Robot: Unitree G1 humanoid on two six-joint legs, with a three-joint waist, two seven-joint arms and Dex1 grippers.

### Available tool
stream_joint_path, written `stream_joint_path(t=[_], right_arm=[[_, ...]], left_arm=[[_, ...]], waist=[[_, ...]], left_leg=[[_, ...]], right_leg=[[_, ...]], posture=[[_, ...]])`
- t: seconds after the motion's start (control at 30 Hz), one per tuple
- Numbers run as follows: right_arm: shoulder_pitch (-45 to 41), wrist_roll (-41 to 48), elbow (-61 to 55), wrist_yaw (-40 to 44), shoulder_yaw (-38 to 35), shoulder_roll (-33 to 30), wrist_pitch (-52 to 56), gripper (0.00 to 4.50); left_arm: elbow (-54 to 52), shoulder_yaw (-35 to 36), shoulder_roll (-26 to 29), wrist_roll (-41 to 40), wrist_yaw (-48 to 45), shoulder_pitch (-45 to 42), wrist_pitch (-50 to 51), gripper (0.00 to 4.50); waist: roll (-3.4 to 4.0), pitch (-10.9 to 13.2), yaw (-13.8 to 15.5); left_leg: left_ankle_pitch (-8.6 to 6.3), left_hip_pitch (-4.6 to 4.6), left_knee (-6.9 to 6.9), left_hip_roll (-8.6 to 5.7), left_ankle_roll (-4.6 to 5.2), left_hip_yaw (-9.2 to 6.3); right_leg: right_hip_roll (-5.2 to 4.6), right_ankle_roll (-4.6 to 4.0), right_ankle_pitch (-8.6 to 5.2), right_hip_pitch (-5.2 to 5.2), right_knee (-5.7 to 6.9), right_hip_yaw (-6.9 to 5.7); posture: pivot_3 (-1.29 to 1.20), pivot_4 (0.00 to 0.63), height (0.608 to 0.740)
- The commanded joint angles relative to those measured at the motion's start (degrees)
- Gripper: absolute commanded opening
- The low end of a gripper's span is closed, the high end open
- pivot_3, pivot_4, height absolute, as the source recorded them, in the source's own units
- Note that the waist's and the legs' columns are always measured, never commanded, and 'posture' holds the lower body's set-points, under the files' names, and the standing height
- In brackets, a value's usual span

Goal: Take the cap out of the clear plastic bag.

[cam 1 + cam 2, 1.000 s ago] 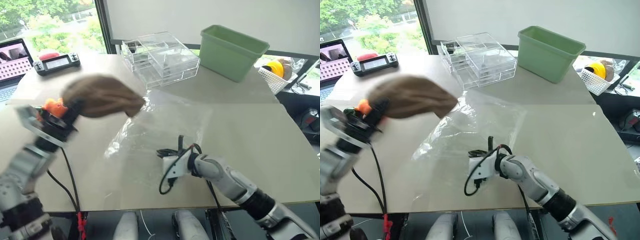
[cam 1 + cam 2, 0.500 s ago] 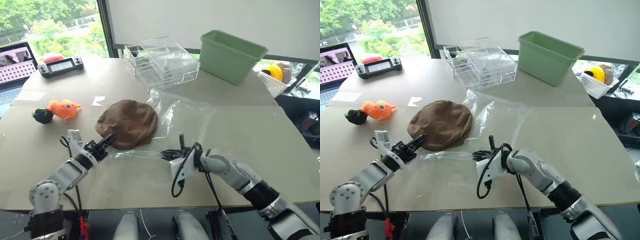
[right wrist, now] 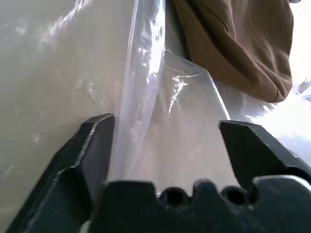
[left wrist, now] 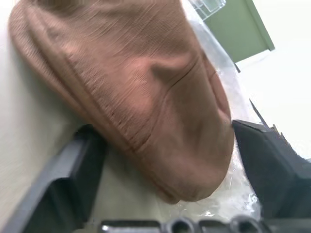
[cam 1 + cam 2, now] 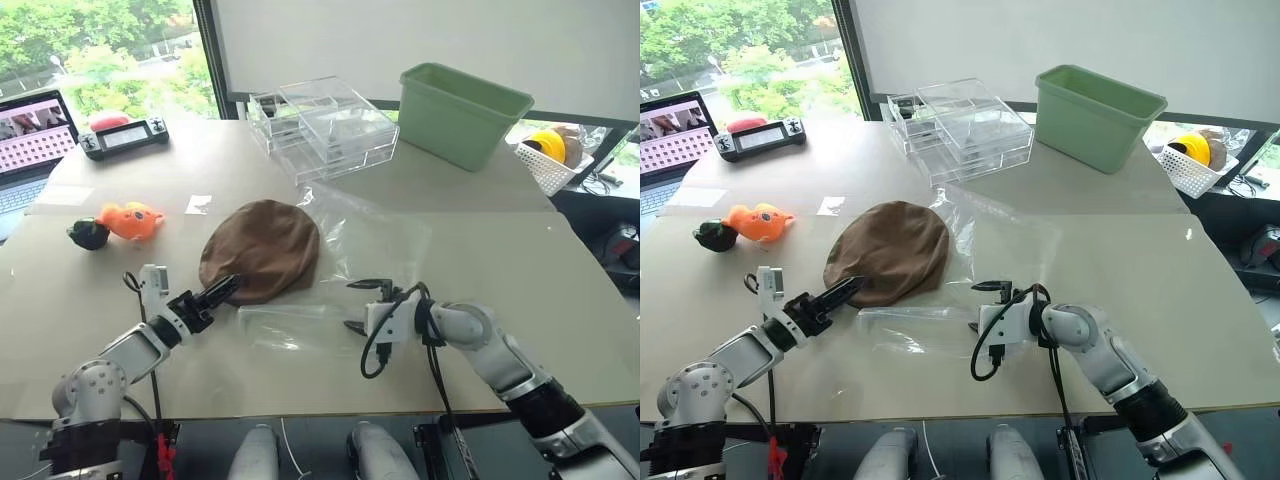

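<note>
Fig. Cap and bag at release. The cap [image 5: 261, 248], a soft brown ribbed-fabric disc, is lying flat on the table [image 5: 520, 260], its near edge sitting just ahead of the left gripper [image 5: 224, 290], whose jaws are standing wide w/ nothing between them; in the left wrist view the cap's rim is bulging btwn the two spread fingers [image 4: 63, 179], apparently not pinched. The clear plastic bag [image 5: 370, 250] is spreading beside and beyond the cap, thin, glossy, crinkled. The right gripper [image 5: 362, 304] is also standing wide, holding nothing; a folded edge of film is running up btwn its fingers [image 3: 92, 145] in the right wrist view.

Handling (judged): cap looks light, limp, non-fragile, prob. non-slip; best taken by pinching the thick rim nearest the left jaws, since the flat crown offers no purchase. Bag film looks very light, slippery, prone to clinging and sliding; hold at a fold or edge, i.e. the crease ahead of the right jaws.

Containers: bag appears empty, w/ the cap lying at its edge, seemingly outside; whether any film is overlapping the cap's far side cannot be told. Clear acrylic drawer boxes [image 5: 325, 122], well beyond both jaws, contents not discernible. Green bin [image 5: 462, 105], farther right, interior hidden.
</note>
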Motion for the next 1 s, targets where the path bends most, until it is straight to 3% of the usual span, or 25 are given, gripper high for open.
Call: stream_joint_path(t=[0.03,0.2,0.37,0.5,0.57,0.7,1.0], right_arm=[[1.15,5.96,-9.77,3.77,-2.04,1.06,7.99,4.47],[-0.41,15.94,-19.34,3.8,-6.84,5.74,24.24,4.47],[-3.0,30.81,-21.18,-2.62,-18.81,14.76,41.56,4.47],[-7.84,39.1,-12.17,-16.64,-35.68,23.5,47.17,4.47],[-9.04,37.07,-7.91,-23.43,-40.34,24.16,46.9,4.47],[-4.52,29.36,-5.05,-33.22,-42.22,22.33,43.14,4.47],[4.72,19.79,-3.08,-37.05,-38.74,17.68,29.97,4.47]], left_arm=[[2.5,-1.08,1.86,4.23,-2.81,0.31,0.21,4.5],[3.39,0.67,5.74,8.4,-7.55,0.31,-2.85,4.5],[4.08,4.44,9.49,12.19,-10.16,0.57,-7.76,4.5],[5.03,8.61,8.9,17.98,-3.95,-1.01,-14.24,4.5],[6.35,8.16,8.37,24.11,0.87,-2.1,-19.37,4.5],[11.22,5.53,6.41,37.09,11.32,-5.58,-30.09,4.5],[17.88,5.16,-1.0,44.64,19.05,-9.46,-40.42,4.5]], waist=[[0.01,0.0,-0.03],[0.01,0.01,-0.48],[-0.06,0.06,-0.69],[-0.15,0.12,-0.11],[-0.15,0.12,0.27],[-0.15,0.12,1.56],[-0.08,0.15,0.69]], left_leg=[[0.0,0.0,0.0,0.0,0.0,0.0],[0.0,-0.03,-0.04,0.06,0.0,0.02],[0.0,-0.13,-0.08,0.15,0.0,0.01],[-0.01,-0.67,-0.09,0.16,0.0,-0.04],[-0.01,-0.79,-0.08,0.15,-0.01,-0.04],[-0.01,-0.96,-0.14,0.06,0.0,-0.04],[-0.01,-1.16,-0.05,0.04,0.01,0.06]], right_leg=[[0.0,0.0,0.0,-0.01,0.0,0.0],[0.05,0.0,-0.01,-0.06,-0.03,0.02],[0.12,-0.02,0.0,-0.14,-0.11,0.01],[0.09,-0.14,0.08,-0.53,-0.27,-0.1],[0.08,-0.38,0.26,-0.7,-0.24,-0.08],[0.0,-0.42,0.28,-0.86,-0.29,-0.12],[-0.02,-0.35,0.35,-1.03,-0.21,-0.02]], posture=[[0.0,0.15,0.735],[0.0,0.15,0.735],[0.0,0.15,0.735],[0.0,0.15,0.735],[0.0,0.15,0.735],[0.0,0.15,0.735],[0.0,0.15,0.735]])
